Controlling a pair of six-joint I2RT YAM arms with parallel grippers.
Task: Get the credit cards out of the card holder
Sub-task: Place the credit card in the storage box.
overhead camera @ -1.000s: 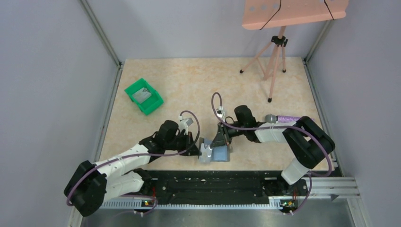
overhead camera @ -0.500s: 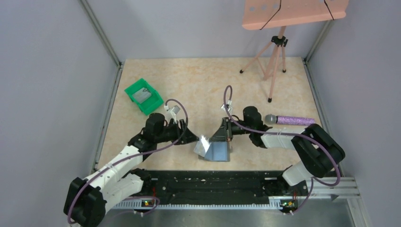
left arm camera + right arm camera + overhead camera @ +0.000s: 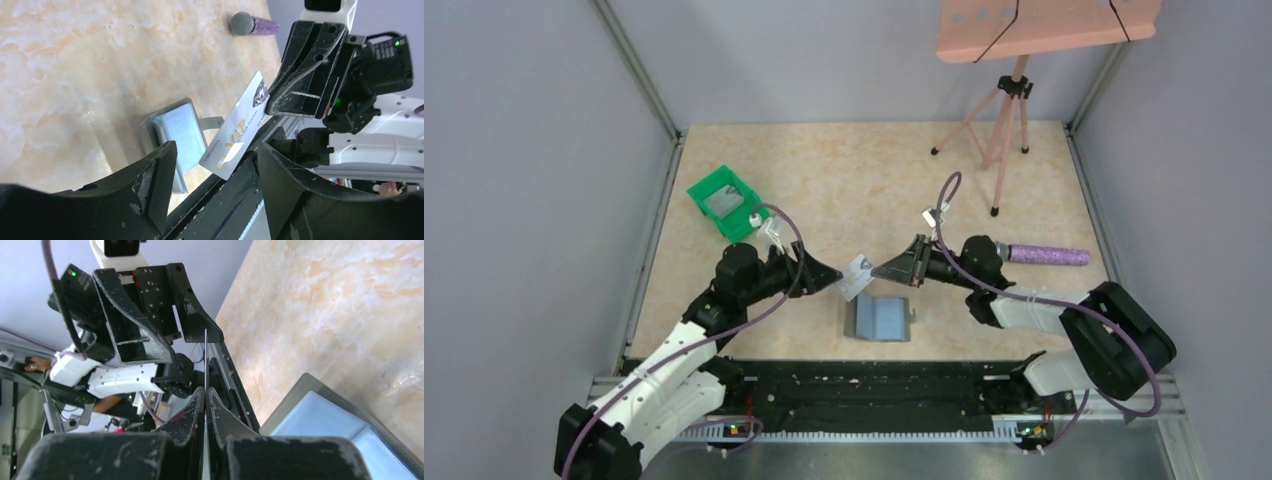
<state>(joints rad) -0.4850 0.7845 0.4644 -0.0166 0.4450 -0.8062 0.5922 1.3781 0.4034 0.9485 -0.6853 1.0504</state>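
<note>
While the card holder (image 3: pixel 881 318) lies open on the desk (image 3: pixel 844 170) | right tool (image 3: pixel 876 270) clamps a white card (image 3: pixel 857 276) above it | left tool (image 3: pixel 834 272) spread wide, just left of the card

Gold "VIP" lettering on glossy white plastic card (image 3: pixel 234 132); smaller print along its edge too small to read.

Your card holder (image 3: pixel 879 318) lies on the table (image 3: pixel 844 170) near its front edge. Just behind it a card (image 3: pixel 857 277) hangs between left gripper (image 3: pixel 832 272) and right gripper (image 3: pixel 881 270) (bin (image 3: pixel 727 203) far left, microphone (image 3: pixel 1036 254) right).
</note>
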